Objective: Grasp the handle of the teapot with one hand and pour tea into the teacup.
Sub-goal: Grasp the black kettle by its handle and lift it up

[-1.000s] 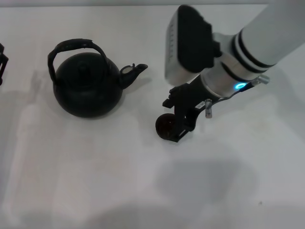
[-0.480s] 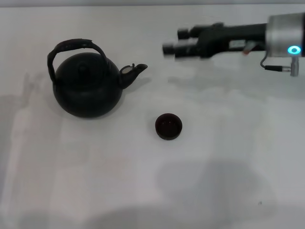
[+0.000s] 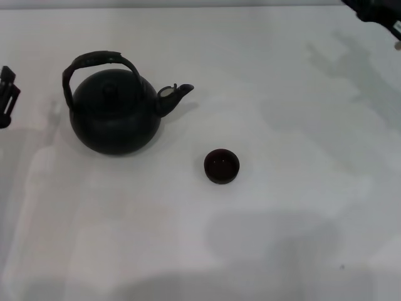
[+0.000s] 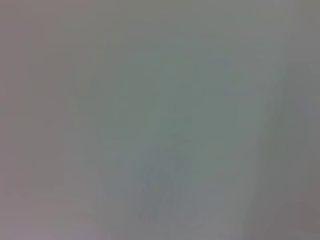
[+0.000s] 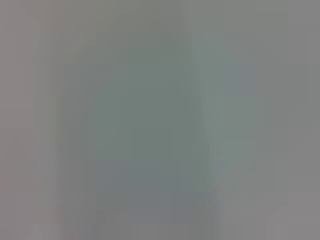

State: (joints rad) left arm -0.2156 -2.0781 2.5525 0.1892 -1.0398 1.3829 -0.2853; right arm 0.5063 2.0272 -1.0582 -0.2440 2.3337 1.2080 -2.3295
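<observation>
The matte-black teapot stands upright at the left of the white table, spout pointing right. Its dark arched handle loops over the knobbed lid. The small dark teacup sits upright to the right of the pot and nearer me, apart from it. My left gripper shows only as a dark part at the left edge, left of the teapot and not touching it. My right gripper shows as a dark part at the far right corner, far from the cup. Both wrist views show only blank grey.
The white table carries nothing else but the shadows of the arms.
My right arm has left the teacup, swinging up and back to the far right corner. The left gripper has come slightly further into view at the left edge. Teapot and cup have not moved.
</observation>
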